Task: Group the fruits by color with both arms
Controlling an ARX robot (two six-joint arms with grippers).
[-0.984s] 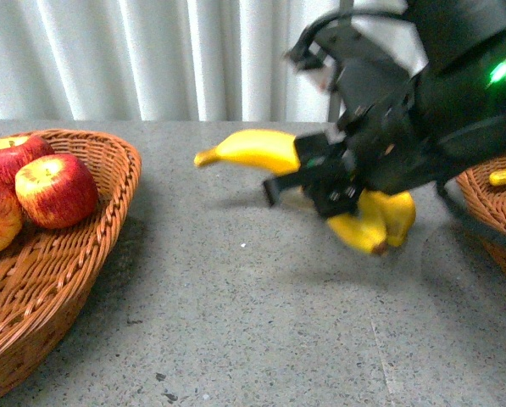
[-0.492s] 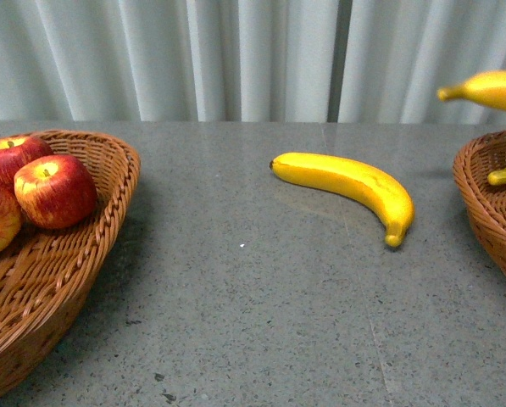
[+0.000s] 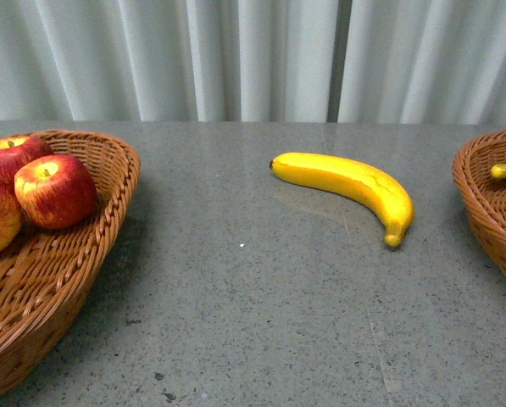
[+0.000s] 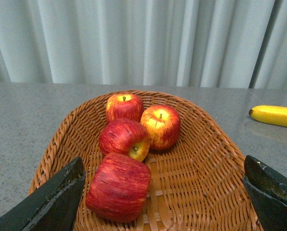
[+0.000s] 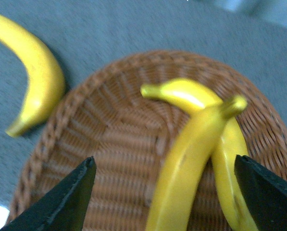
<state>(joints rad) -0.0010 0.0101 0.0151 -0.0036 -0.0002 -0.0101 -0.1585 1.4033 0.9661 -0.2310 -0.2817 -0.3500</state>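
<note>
Jaws on both arms gape wide and hold nothing. Left jaws hang over the left basket (image 4: 201, 173), where four apples (image 4: 125, 137) sit bunched together. Right jaws hang over the right basket (image 5: 109, 144), in a blurred view, with two bananas (image 5: 181, 163) lying crossed inside. Farther out, one banana (image 3: 346, 178) lies alone on the surface (image 3: 236, 322), nearer the right basket. Sorting looks nearly finished. Next, the right arm should reach out, straddle that banana's middle and close.
</note>
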